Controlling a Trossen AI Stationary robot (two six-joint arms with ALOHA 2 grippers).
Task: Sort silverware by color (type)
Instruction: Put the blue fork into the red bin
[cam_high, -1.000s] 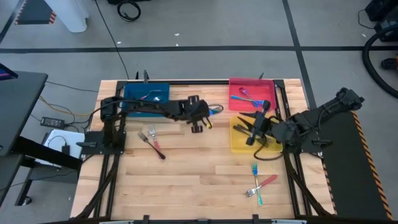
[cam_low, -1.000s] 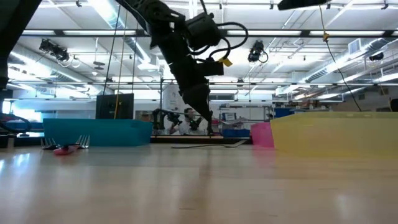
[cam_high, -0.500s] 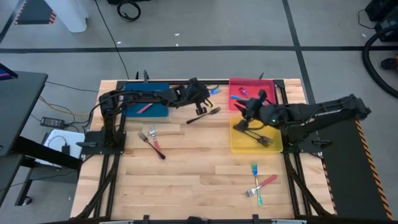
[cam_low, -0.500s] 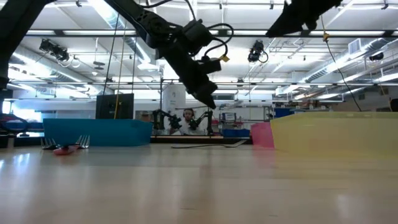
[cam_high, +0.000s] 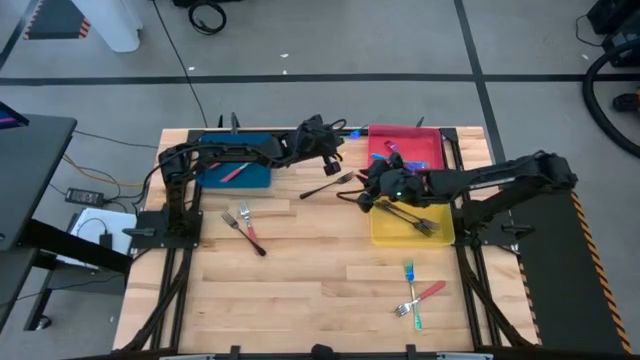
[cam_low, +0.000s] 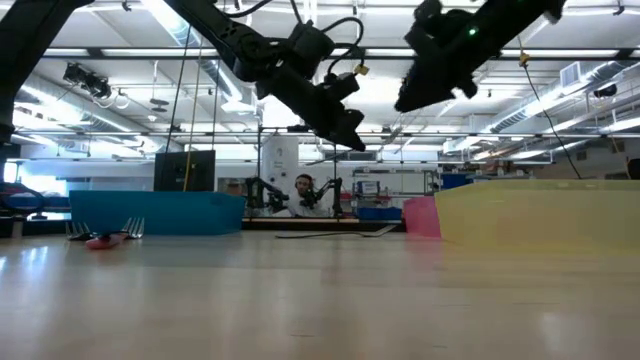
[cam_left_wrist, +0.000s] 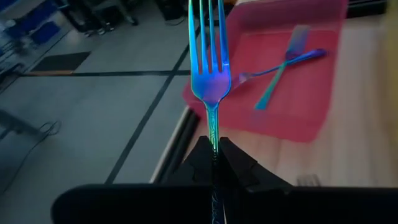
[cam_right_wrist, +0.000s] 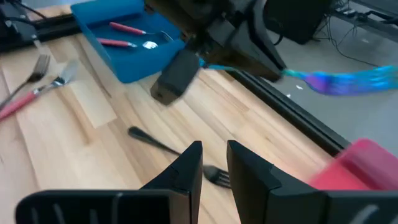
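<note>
Over table's back edge, beside red tray (cam_high: 428, 150) | L gripper (cam_left_wrist: 211, 148) clamped on blue fork (cam_left_wrist: 210, 59), tines fwd, likely for drop w/ like forks | R gripper (cam_right_wrist: 213, 163) fingers apart, above grey fork (cam_high: 325, 186), prob next pick

Blue tray (cam_high: 255, 176), red tray (cam_high: 425, 148), yellow tray (cam_high: 385, 232) on table (cam_high: 310, 280).

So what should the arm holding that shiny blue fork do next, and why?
Probably carry it a little farther toward the red tray and lower it there. The left gripper is shut on the iridescent blue fork, held in the air near the tray's edge, and two matching blue utensils already lie crossed in that tray.
</note>
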